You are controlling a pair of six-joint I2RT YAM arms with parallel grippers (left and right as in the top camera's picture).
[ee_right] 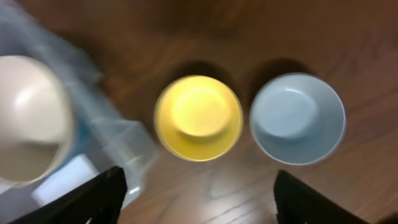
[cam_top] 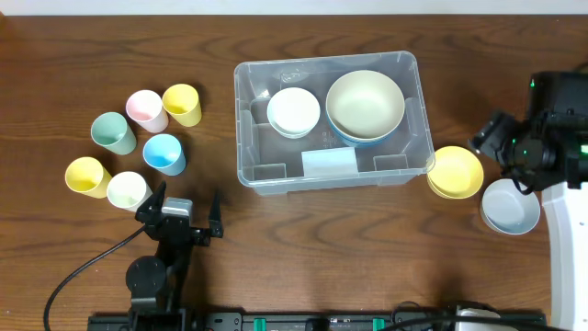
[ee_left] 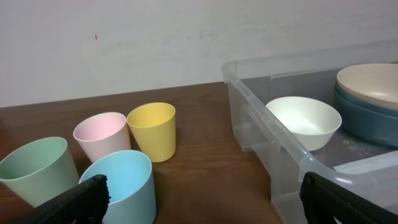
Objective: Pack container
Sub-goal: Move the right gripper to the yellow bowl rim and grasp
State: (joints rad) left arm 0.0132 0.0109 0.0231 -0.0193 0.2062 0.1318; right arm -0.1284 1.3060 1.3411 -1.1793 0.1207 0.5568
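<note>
My left gripper [cam_top: 186, 208] is opened to its full width and it holds nothing; its two fingers touch no object. The left arm reaches from the near edge of the table [cam_top: 55, 55] toward the far side and lies low. Its wrist camera looks almost level over the wood. Just before the fingers stands the group of six cups [cam_top: 165, 153], and to their right is the near left corner of the container [cam_top: 276, 171].

My right gripper [ee_right: 199, 202] is also released. In the wrist view its jaws stand wide apart and no object is between them. The right arm is raised over the right side of the table and the gripper points downward. Under it are the yellow bowl [ee_right: 198, 117] and the light blue bowl [ee_right: 297, 118], side by side but not touching.

The container stands at the middle of the table, toward the far side. Inside it are a small white bowl [cam_top: 294, 110] on the left and a large cream bowl [cam_top: 365, 101] sitting in a blue bowl [cam_top: 354, 138]. A white label [cam_top: 329, 163] shows near the front wall. The yellow bowl is just beside its right wall.
</note>
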